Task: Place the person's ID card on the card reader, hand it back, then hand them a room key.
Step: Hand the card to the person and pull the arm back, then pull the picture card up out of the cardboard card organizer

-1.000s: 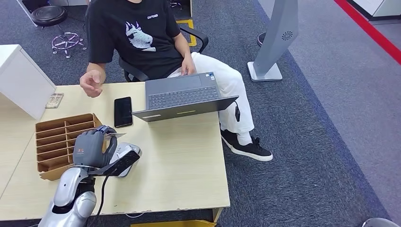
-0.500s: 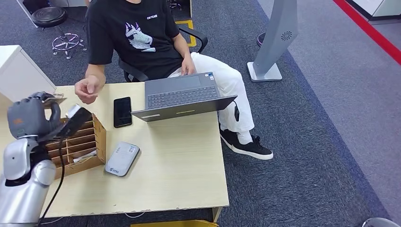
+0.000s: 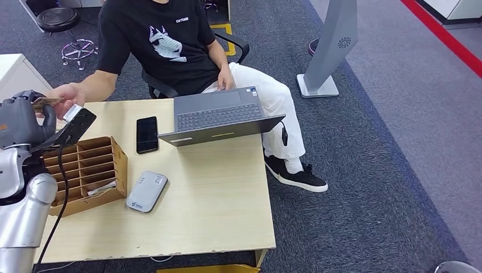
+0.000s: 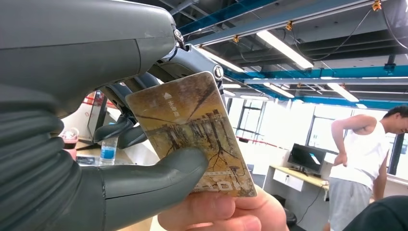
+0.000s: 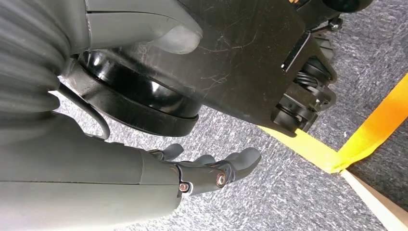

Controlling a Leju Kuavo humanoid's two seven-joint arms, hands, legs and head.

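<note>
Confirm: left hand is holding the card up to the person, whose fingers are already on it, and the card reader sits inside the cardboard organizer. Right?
Not quite. The left hand does hold the card up, and the person's fingers are on it. But the head view shows the card reader lying on the table beside the cardboard organizer, not inside it.

Glossy printed ID card (image 4: 192,132); matt pale wood-look table (image 3: 216,199); brown cardboard divider tray (image 3: 85,170).

On the table (image 3: 227,193), the card reader (image 3: 146,191) is lying just right of the divided cardboard tray (image 3: 85,173). Behind the reader a phone (image 3: 147,134) is lying, with the open laptop (image 3: 221,116) to its right. The person (image 3: 170,45) is sitting behind the table.
</note>
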